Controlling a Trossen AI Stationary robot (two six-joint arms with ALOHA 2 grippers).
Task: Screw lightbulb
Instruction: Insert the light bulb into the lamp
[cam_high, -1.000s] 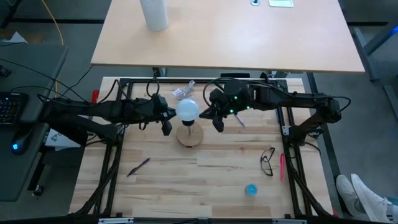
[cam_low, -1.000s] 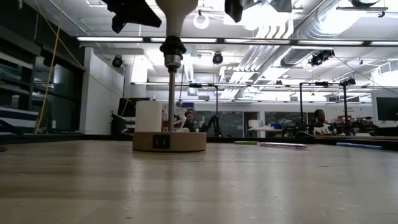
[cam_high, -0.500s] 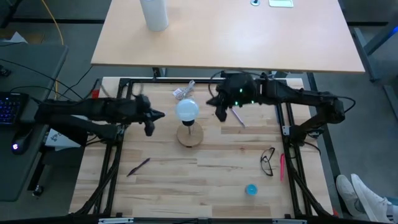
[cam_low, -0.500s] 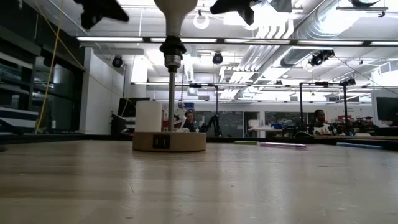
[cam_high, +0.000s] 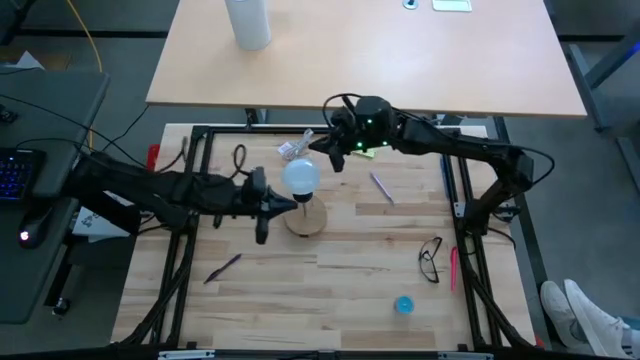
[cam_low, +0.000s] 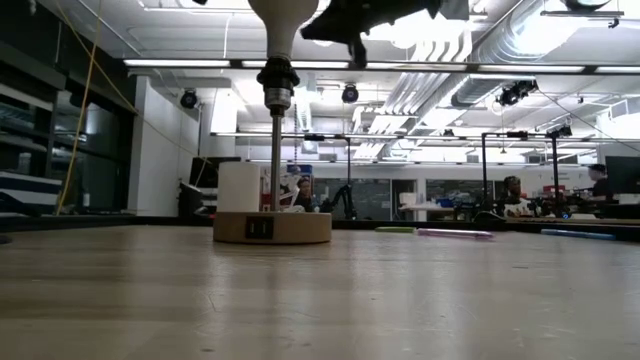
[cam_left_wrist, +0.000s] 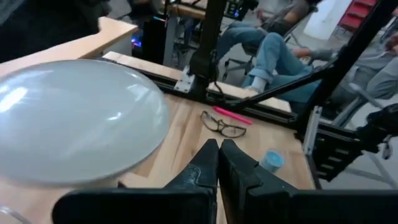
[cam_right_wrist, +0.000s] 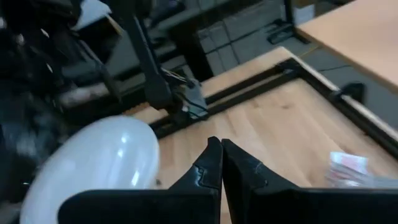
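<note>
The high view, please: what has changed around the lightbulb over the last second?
The left pincer drew away, then returned to the near left side of the lightbulb. The right pincer moved from its right to its far right. Both are shut and hold nothing. The lightbulb stayed on the wooden base.

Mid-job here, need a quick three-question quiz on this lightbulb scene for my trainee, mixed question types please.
1. True or false: the lightbulb sits on top of the socket stand.
2. Which is shut: A left end effector, B right end effector, C both?
3. What lies on the table nearest the blue cap?

Key: 1 true. 2 C; neither holds the bulb. 3 the eyeglasses.
</note>
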